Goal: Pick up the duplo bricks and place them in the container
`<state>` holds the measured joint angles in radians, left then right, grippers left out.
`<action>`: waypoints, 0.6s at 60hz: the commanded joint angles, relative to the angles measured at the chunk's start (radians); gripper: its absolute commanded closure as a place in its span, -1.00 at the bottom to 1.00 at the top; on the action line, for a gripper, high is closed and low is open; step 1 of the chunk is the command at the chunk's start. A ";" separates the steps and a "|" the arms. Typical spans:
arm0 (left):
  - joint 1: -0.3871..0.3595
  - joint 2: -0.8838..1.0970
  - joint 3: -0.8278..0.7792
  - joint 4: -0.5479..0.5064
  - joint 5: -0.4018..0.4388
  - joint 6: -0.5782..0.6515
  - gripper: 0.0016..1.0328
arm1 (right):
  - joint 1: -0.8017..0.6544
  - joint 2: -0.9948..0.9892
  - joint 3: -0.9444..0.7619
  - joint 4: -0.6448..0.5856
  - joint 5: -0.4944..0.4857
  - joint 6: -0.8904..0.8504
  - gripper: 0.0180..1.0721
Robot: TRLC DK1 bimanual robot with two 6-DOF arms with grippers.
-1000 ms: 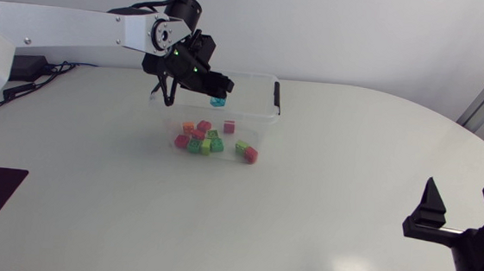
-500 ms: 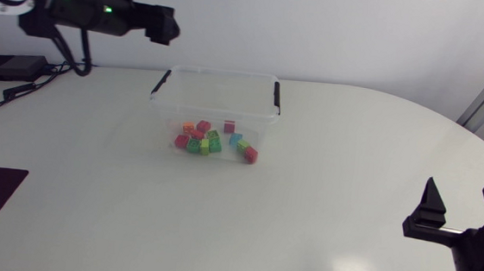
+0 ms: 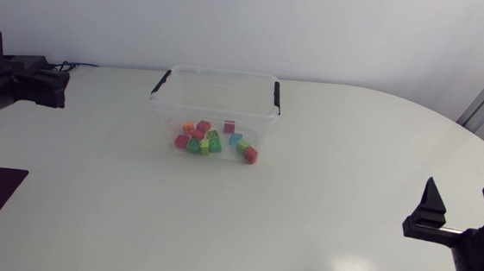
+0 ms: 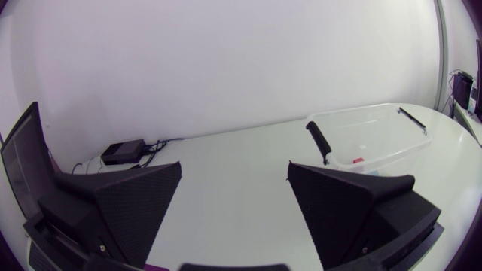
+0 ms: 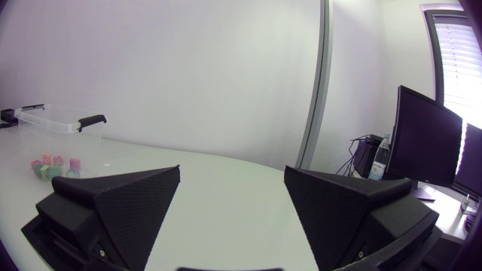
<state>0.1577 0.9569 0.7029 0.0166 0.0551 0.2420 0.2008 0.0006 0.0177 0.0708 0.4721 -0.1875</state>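
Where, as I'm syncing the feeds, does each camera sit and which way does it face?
Head view: above the table, looking down on the container of bricks; left tool at left edge, right tool lower right.
Left wrist view: on the left arm, facing the container; own tool open.
Right wrist view: on the right arm, facing the back wall; own tool open.
Shared: all three show the container.

Container: clear glossy plastic, black matt handles. Bricks: coloured plastic, smooth. Table: white, smooth, faint sheen. Left gripper, right gripper: matt black, fine dotted texture on fingers.
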 commanded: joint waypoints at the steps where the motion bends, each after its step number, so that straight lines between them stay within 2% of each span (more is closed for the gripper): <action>1: 0.039 -0.058 -0.085 0.037 0.009 0.046 -0.91 | -0.003 -0.007 -0.022 -0.008 0.000 -0.007 -0.90; 9: 0.078 -0.170 -0.232 0.174 0.028 0.063 -0.91 | -0.009 -0.007 -0.022 -0.008 -0.001 -0.007 -0.90; 36: 0.102 -0.300 -0.396 0.258 0.043 0.046 -0.91 | -0.121 -0.004 -0.022 -0.008 0.000 -0.007 -0.90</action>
<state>0.2443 0.6788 0.3405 0.2539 0.0963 0.2886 0.1001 0.0006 0.0177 0.0708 0.4717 -0.1875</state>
